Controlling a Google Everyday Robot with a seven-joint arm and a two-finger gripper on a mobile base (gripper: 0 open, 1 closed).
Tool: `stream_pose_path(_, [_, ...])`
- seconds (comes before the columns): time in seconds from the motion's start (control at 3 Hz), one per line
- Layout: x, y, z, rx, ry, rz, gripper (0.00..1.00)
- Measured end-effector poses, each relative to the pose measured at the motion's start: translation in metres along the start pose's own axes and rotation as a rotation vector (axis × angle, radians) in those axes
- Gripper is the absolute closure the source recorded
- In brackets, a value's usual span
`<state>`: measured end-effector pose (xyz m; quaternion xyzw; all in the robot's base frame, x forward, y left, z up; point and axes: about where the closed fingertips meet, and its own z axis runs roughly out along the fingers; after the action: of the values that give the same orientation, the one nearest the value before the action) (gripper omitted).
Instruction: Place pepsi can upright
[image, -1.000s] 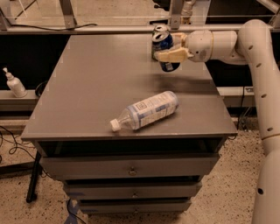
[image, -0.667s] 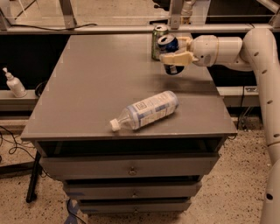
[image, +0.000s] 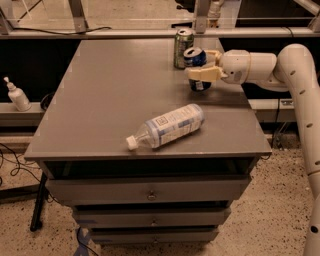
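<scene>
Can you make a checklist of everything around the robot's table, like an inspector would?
Surface: grey table top, with drawers beneath.
Job's things: pepsi can near the far right edge, about upright; cannot tell if it rests on the table.
Clutter: green can upright just behind it; clear bottle lying on its side near the front.
Gripper: gripper reaches in from the right, opening around the pepsi can.
Cables: black cables on the floor, left.
Surroundings: pump bottle on a ledge, left.
</scene>
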<state>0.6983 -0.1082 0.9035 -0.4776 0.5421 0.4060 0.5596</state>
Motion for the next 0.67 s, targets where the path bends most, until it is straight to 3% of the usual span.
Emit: stream_pose_path(0.67, [0.0179, -0.0003, -0.0172, 0.028, -0.003, 0.023, 0.35])
